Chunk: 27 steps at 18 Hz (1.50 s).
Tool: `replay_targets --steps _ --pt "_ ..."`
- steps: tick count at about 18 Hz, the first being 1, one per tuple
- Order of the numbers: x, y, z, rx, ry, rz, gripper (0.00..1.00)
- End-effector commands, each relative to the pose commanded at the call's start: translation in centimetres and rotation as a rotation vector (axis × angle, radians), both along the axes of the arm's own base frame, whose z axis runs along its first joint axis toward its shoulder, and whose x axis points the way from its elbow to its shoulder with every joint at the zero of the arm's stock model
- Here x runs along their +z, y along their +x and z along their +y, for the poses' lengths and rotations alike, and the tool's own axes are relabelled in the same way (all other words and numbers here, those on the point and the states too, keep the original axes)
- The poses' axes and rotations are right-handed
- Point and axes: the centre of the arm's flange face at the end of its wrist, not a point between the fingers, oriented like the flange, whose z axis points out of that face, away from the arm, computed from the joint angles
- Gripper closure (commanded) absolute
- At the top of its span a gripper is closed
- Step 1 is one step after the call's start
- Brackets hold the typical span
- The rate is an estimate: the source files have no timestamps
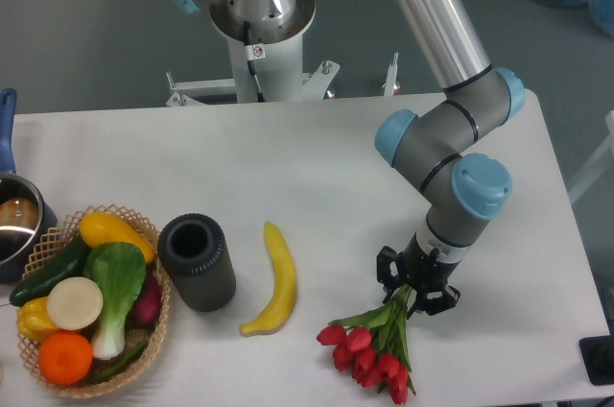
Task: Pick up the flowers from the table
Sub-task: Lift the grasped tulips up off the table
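The flowers [372, 353] are a small bunch of red tulips with green leaves, near the front right of the white table [317, 157]. The red heads point toward the front edge and the stems run up into my gripper [418, 294]. The gripper points down over the stem end and looks partly open around the stems, which show between its black fingers. I cannot tell whether the blooms rest on the table or hang just above it.
A yellow banana [274, 280] lies left of the flowers. A dark cylindrical cup [197, 262] stands further left. A wicker basket [153, 330] of toy vegetables sits at the front left, and a pot [14, 220] at the left edge.
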Motion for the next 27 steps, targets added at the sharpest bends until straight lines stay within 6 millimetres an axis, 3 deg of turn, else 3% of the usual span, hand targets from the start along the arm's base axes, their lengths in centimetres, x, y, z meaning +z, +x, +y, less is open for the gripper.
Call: replay_targets --steps 6,9,12,13,14,18,22,27 --pt "1.3 0.1 -0.1 -0.001 0.009 0.017 0.74" --pt "3.9 0.2 -0.2 -0.003 0.033 0.048 0.73" --pt "7.7 0.6 0.0 -0.009 0.101 0.073 0.73" --pt "11.0 0.9 -0.3 -0.007 0.194 0.070 0.73" --pt "12.5 0.5 -1.2 0.005 0.232 0.073 0.73" --pt "16.5 0.0 -2.8 0.064 0.388 0.017 0.74" --pt "18.8 -0.8 -4.7 0.091 0.424 0.037 0.73" --pt "19.5 -1.8 -7.0 0.121 0.523 -0.013 0.73"
